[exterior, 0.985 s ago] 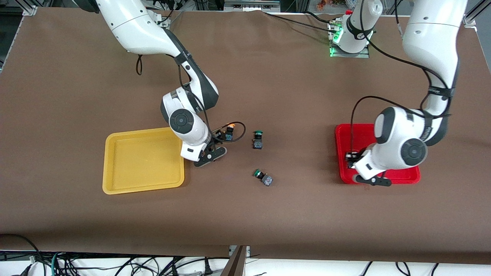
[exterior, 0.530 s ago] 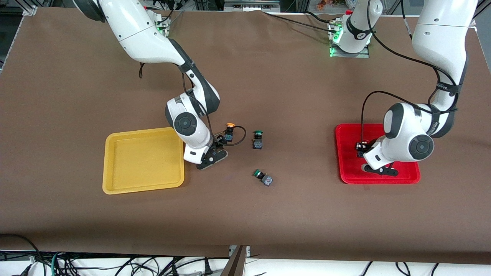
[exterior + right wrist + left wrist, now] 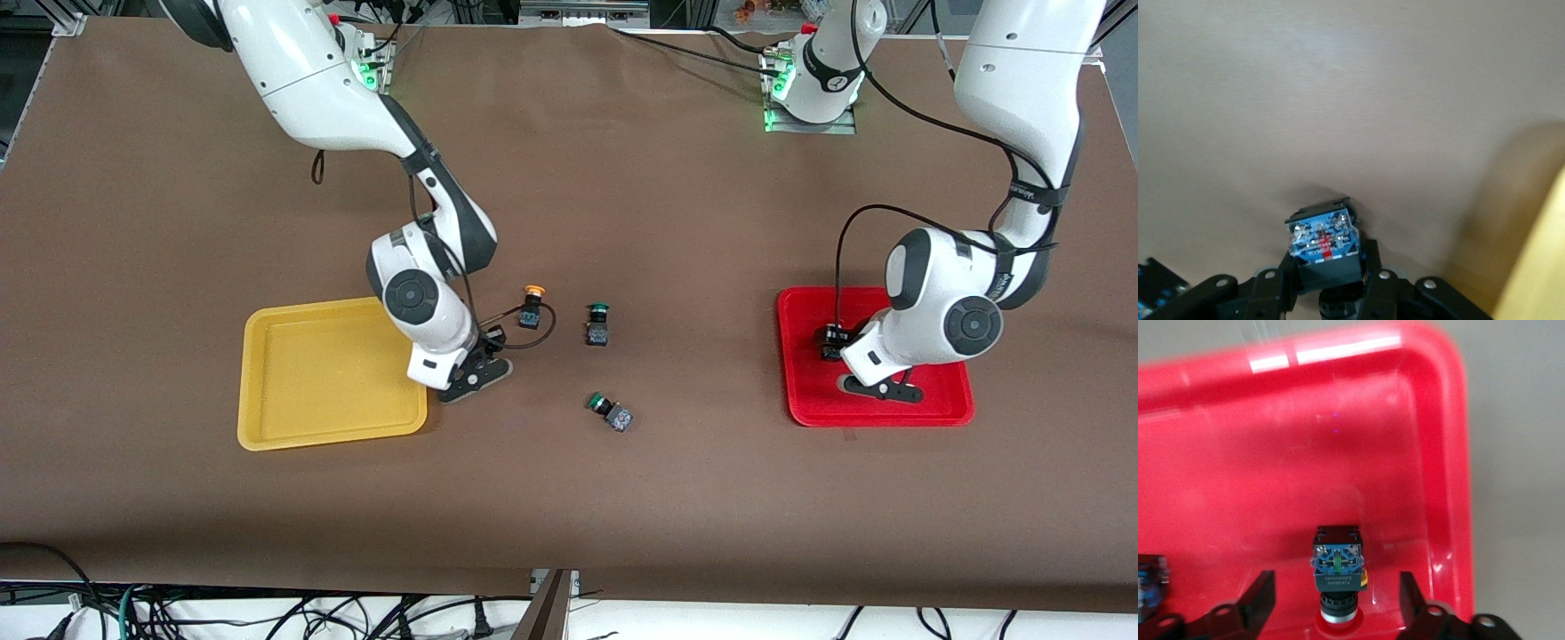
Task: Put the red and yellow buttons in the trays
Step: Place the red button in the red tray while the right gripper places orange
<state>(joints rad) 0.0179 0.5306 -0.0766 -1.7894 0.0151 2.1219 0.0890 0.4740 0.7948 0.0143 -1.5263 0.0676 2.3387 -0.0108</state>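
Observation:
My right gripper hangs just off the yellow tray, at the rim toward the left arm's end. It is shut on a dark button with a blue base; the cap is hidden. A yellow-capped button stands on the table close beside it. My left gripper is low over the red tray. It is open, its fingers clear of a red-capped button lying in the tray between them. A second button shows in the tray.
Two green-capped buttons sit mid-table: both on their sides, one nearer the front camera. A black cable loops from the right wrist past the yellow-capped button.
The left gripper has opened and let its button go in the red tray. The right gripper has closed on a button and shifted slightly toward the yellow tray.

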